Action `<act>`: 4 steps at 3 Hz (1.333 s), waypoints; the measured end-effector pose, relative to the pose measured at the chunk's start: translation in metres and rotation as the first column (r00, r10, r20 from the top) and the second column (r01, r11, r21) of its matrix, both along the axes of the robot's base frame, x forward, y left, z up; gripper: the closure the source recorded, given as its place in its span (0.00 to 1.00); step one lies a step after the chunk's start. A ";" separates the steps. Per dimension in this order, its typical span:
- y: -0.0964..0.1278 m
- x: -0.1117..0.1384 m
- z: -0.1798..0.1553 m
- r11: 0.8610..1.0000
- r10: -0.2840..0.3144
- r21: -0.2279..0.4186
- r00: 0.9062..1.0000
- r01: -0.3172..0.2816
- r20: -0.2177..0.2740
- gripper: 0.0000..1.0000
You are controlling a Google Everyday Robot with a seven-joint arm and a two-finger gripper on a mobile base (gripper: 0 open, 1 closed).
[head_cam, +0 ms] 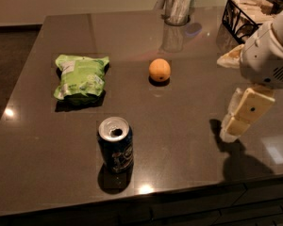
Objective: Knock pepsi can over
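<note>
The pepsi can (116, 145) stands upright near the table's front edge, left of centre. It is dark blue with a silver opened top and a round logo on its side. My gripper (236, 124) hangs from the white arm (269, 51) at the right side of the table, well above the surface. It is well to the right of the can and apart from it, with nothing seen in it.
A green snack bag (80, 77) lies at the left. An orange (159, 70) sits in the middle. A clear glass tumbler (177, 6) stands at the back, and a black wire basket (243, 14) at the back right. The dark table (47, 140) ends just in front of the can.
</note>
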State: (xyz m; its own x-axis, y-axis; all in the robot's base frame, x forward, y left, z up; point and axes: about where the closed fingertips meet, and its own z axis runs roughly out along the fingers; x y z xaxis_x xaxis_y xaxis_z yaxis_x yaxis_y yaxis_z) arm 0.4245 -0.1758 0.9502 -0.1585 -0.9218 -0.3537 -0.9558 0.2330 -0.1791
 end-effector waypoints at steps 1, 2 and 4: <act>0.030 -0.010 -0.017 0.991 0.058 0.120 0.998 -0.055 -0.021 0.00; 0.080 -0.026 -0.038 0.949 0.169 0.271 0.986 -0.158 -0.016 0.00; 0.143 -0.049 -0.053 0.873 0.312 0.397 0.950 -0.283 -0.007 0.00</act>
State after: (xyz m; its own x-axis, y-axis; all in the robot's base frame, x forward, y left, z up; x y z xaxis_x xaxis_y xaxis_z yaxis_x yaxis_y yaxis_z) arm 0.3760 -0.0331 0.8967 0.0645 -0.7213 -0.6896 -0.9975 -0.0274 -0.0647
